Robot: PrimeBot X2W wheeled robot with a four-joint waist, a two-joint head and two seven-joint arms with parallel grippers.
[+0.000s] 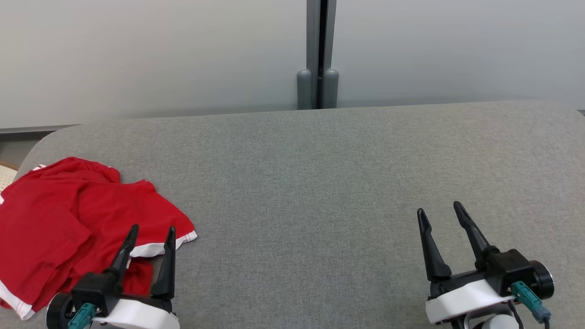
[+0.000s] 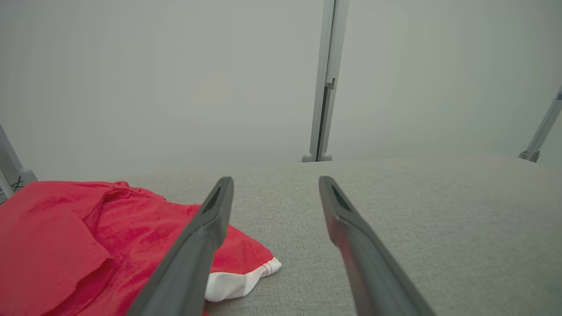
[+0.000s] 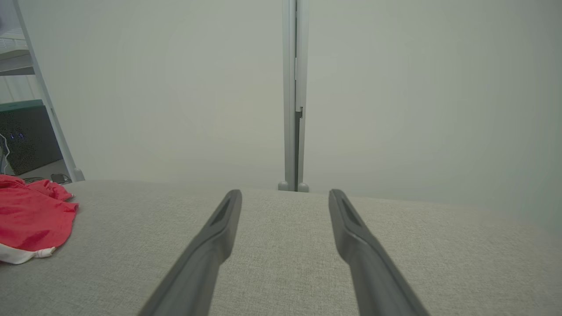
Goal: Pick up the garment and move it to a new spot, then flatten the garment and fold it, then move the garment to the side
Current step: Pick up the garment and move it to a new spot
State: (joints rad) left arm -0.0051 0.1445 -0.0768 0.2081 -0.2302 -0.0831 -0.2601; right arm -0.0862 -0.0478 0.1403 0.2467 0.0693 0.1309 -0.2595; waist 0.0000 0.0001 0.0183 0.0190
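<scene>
Garment (image 1: pixel 68 219): red with white trim, bunched in a loose heap at the left end of the grey padded surface (image 1: pixel 320 183), running out past the head view's left edge.
Lie of it: no clean long axis while crumpled; broadest from the white hem corner (image 1: pixel 160 248) leftward.
Task stage: judged at the start, with the garment not lifted, flattened or folded.
Left gripper (image 1: pixel 153 227): fingers spread wide, nothing between them. In the head view, poised at the heap's near right edge; in the left wrist view, one finger over the hem corner and the other over bare grey cloth. No contact with the cloth.
Right gripper (image 1: pixel 438 207): fingers likewise apart and empty, over bare surface well away from the garment.
Deciding relation: garment directly ahead and to the left of the left gripper, far to the left of the right one; left arm plainly nearer, likely the one for the first pinch.
Backdrop: pale partition wall with a grey post (image 1: pixel 317 55) behind the surface.
</scene>
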